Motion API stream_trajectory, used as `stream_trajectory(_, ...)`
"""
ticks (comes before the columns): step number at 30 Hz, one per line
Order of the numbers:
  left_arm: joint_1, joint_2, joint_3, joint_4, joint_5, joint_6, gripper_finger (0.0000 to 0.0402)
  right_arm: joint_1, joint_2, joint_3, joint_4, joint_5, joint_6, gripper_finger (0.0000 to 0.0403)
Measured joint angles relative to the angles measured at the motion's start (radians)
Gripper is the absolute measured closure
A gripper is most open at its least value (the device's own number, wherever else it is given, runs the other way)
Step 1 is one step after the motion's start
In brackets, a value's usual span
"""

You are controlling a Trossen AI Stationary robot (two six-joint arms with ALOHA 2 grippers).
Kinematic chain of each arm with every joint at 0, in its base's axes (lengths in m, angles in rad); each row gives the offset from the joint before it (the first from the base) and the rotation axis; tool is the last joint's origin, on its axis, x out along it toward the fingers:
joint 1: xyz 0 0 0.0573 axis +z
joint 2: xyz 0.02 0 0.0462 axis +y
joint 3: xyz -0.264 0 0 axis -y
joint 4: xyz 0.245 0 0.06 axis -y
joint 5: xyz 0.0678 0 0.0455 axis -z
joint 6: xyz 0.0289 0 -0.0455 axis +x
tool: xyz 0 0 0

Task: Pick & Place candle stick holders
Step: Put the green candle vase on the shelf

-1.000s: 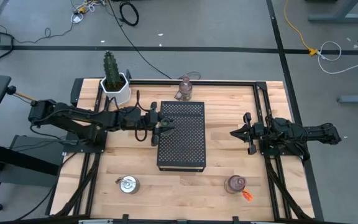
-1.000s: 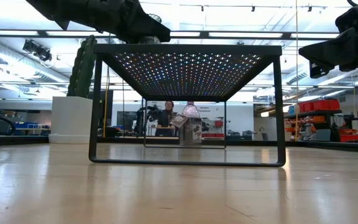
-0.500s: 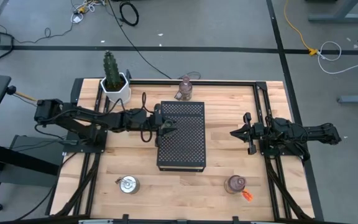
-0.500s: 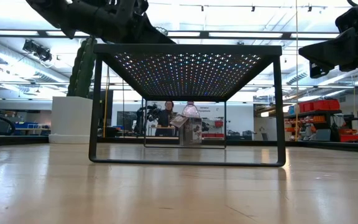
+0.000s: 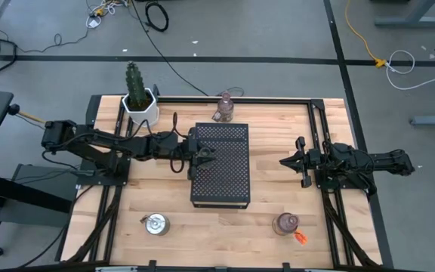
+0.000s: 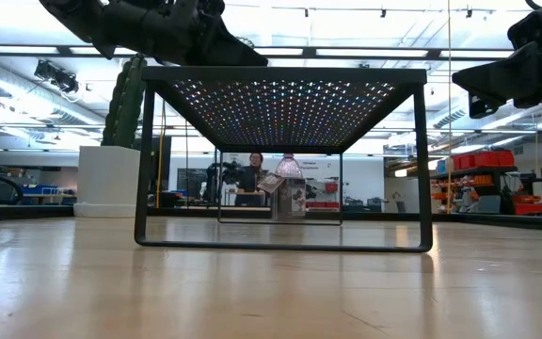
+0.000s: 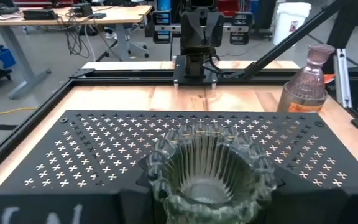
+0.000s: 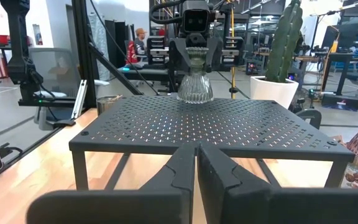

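Reaching farther over the black perforated metal rack (image 5: 219, 165) than a second ago, the left tool (image 5: 202, 153) is pinching a clear ribbed glass candle holder (image 7: 208, 167) at centre frame. The right tool (image 5: 291, 161) is waiting at right, fingers pressed together.

I can read no text, label, brand or number anywhere on my feeds; the tag on the pink candle stick holder (image 5: 286, 224) nearest the right arm is too small for me to make out
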Motion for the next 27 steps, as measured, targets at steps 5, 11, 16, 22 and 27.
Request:
stream_trajectory(5,0.0,0.0,0.0,0.0,0.0,0.0,0.0274,0.0,0.0,0.0,0.0,0.0,0.0,0.038)
stream_trajectory(11,0.0,0.0,0.0,0.0,0.0,0.0,0.0263,0.0,0.0,0.0,0.0,0.0,0.0,0.038)
stream_trajectory(16,0.0,0.0,0.0,0.0,0.0,0.0,0.0274,0.0,0.0,0.0,0.0,0.0,0.0,0.038)
stream_trajectory(22,0.0,0.0,0.0,0.0,0.0,0.0,0.0274,0.0,0.0,0.0,0.0,0.0,0.0,0.038)
stream_trajectory(27,0.0,0.0,0.0,0.0,0.0,0.0,0.0273,0.0,0.0,0.0,0.0,0.0,0.0,0.038)
